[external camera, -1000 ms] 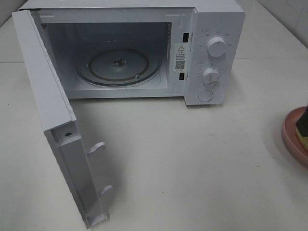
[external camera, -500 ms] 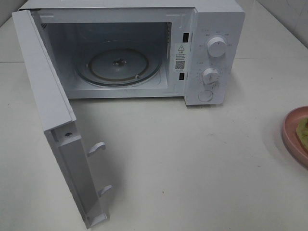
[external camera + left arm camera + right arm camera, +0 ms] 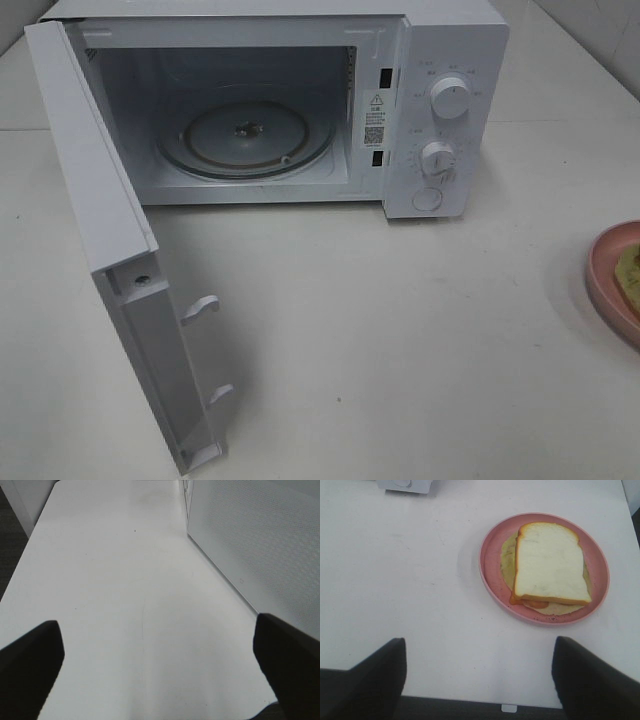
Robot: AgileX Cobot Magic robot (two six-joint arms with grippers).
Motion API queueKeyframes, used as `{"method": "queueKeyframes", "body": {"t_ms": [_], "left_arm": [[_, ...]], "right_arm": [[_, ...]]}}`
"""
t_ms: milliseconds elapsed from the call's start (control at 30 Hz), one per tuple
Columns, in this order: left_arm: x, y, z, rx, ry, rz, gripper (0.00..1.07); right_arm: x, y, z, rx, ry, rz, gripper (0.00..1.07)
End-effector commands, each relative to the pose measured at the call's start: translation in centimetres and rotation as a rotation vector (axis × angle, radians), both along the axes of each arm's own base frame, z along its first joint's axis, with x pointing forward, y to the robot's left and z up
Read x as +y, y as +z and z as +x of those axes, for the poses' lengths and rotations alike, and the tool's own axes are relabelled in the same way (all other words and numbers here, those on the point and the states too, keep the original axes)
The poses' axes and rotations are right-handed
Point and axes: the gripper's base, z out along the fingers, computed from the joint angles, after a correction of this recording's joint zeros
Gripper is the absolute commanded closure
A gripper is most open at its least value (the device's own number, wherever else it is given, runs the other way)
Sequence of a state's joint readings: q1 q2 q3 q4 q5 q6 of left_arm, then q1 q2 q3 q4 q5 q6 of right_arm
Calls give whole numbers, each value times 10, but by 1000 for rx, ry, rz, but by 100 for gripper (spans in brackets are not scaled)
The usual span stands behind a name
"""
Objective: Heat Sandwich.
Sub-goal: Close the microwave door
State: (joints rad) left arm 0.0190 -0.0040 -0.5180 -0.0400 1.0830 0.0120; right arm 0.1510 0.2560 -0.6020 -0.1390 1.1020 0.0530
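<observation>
Meanwhile, on a white table [image 3: 380, 330], a white microwave [image 3: 440, 60] stands with its door [image 3: 100, 230] swung wide, baring the glass turntable [image 3: 245, 138] inside an otherwise bare cavity. Two dials [image 3: 451, 98] sit on the control panel to the right of the opening. Well apart from the oven, at the right edge of the high view, a pink plate [image 3: 600, 275] carries the sandwich [image 3: 550, 570]: pale bread with tan crust uppermost, an orange-red layer peeking out along one edge, a flat yellowish round spread beneath it. The right gripper [image 3: 479, 680] hangs above the tabletop just short of the plate, its jaws spread and grasping nothing. The left gripper [image 3: 157, 667] hovers over bare table beside the door's perforated outer face [image 3: 255, 545], likewise released and empty.
</observation>
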Motion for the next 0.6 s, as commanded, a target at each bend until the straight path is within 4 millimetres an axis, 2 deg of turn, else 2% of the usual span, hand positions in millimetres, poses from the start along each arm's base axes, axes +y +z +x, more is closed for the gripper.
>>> {"method": "queueKeyframes", "body": {"t_ms": [33,300,467,600], "left_arm": [[0,1,-2,-26,2,-1,9],[0,1,-2,-26,2,-1,9],[0,1,-2,-26,2,-1,9],[0,1,-2,-26,2,-1,9]], "right_arm": [[-1,-8,-5,-31,-12,-6,31],[-1,-21,-22,-220,-80,21,31],[-1,-21,-32,-284,-88,31,31],[-1,-21,-32,-284,-88,31,31]]}}
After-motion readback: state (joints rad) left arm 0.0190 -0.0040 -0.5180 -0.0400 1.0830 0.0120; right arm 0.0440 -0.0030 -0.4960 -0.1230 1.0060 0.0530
